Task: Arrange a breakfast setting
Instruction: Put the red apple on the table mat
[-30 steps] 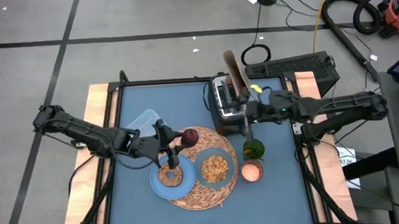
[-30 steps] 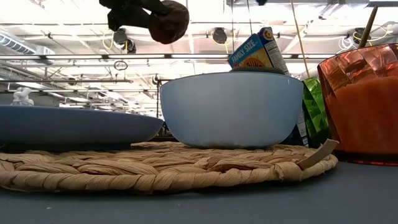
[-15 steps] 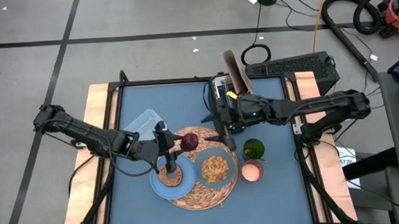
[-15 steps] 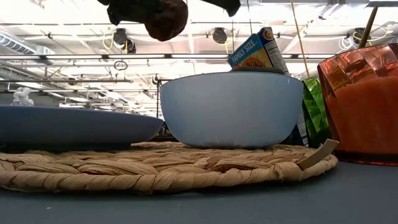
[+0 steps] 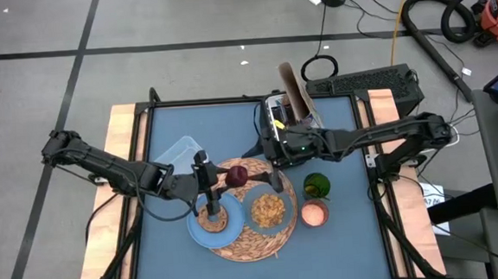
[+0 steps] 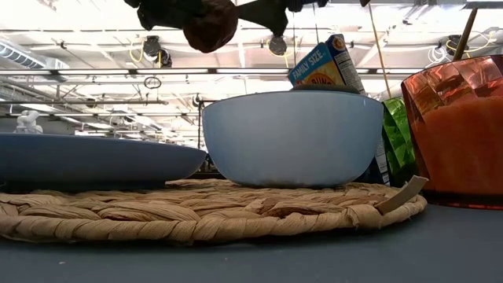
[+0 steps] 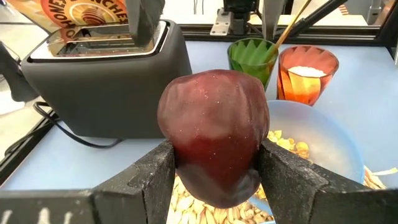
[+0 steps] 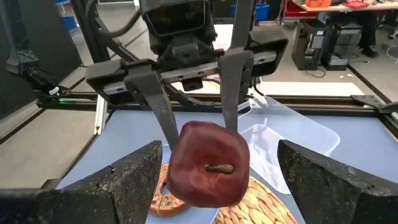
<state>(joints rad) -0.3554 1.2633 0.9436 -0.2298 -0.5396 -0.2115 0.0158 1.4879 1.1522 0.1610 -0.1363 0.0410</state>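
My left gripper [image 5: 230,176] is shut on the small dark-red fruit [image 5: 238,173], held in the air above the round straw mat [image 5: 248,243], between the light-blue plate [image 5: 196,236] with the brown bagel [image 5: 211,218] and the bowl of tan cereal [image 5: 269,208]. My right gripper [image 5: 263,168] is open, level with the fruit on its right; in the right wrist view the fruit [image 8: 208,165] shows ahead between its spread fingers, not touching them. The orange-pink cup [image 5: 313,213] stands at the mat's right edge. My left gripper pinches the fruit's two opposite sides [image 7: 171,155] between its two fingers. The fingers [image 8: 229,93] slant down from the table's left. The fruit is lifted clear above the mat, its stem end [image 8: 217,167] facing my right gripper.
The black-and-silver toaster [image 5: 281,122] and a cereal box [image 5: 296,89] stand at the back. A green cup [image 5: 317,186] stands behind the orange-pink cup. The clear plastic tub [image 5: 179,150] lies at the left behind my left arm.
My right gripper has gone from beside the toaster toward the table's left, up to the fruit, and stays open. My left gripper keeps the fruit in the air in about the same place.
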